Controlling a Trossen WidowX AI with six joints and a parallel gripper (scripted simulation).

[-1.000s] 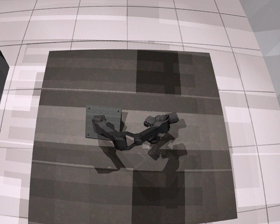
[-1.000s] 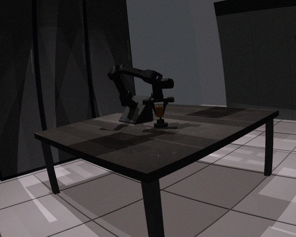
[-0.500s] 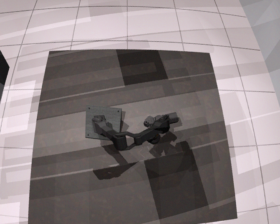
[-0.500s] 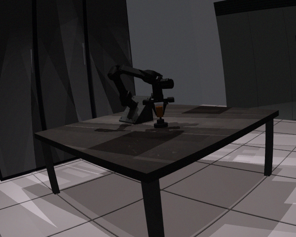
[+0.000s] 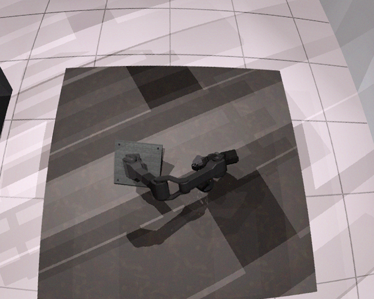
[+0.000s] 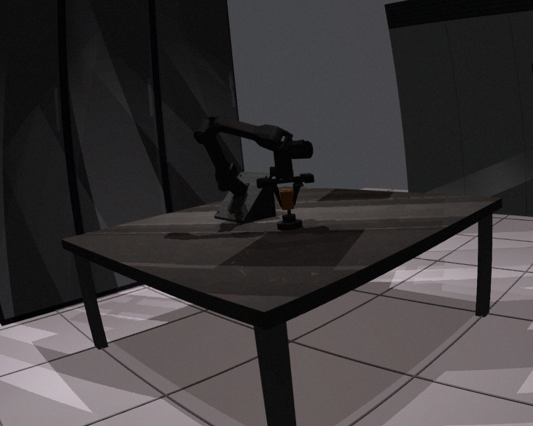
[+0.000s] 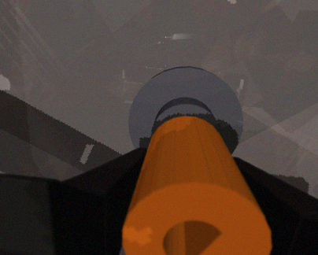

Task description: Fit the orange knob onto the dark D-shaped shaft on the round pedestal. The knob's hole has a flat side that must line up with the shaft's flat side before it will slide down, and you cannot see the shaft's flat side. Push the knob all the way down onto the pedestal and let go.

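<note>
The orange knob (image 6: 287, 200) (image 7: 189, 161) is upright between the fingers of my gripper (image 6: 287, 200) (image 7: 186, 160), which is shut on it. In the wrist view its top face shows the D-shaped hole. The dark round pedestal (image 6: 289, 224) (image 7: 185, 84) stands on the table directly below the knob. A short piece of the thin dark shaft (image 6: 289, 212) shows between the knob's bottom and the pedestal's upper step, so the knob is above the pedestal and not touching it. Whether the shaft's tip is inside the hole is hidden. In the top view the arm covers the knob.
The arm's base stands on a grey slanted mounting plate (image 5: 141, 146) (image 6: 254, 182) on the dark table (image 5: 181, 270) (image 6: 284, 284), beside the pedestal. Shadows and light stripes cross the table top. Dark cabinets (image 6: 110, 110) stand behind the table.
</note>
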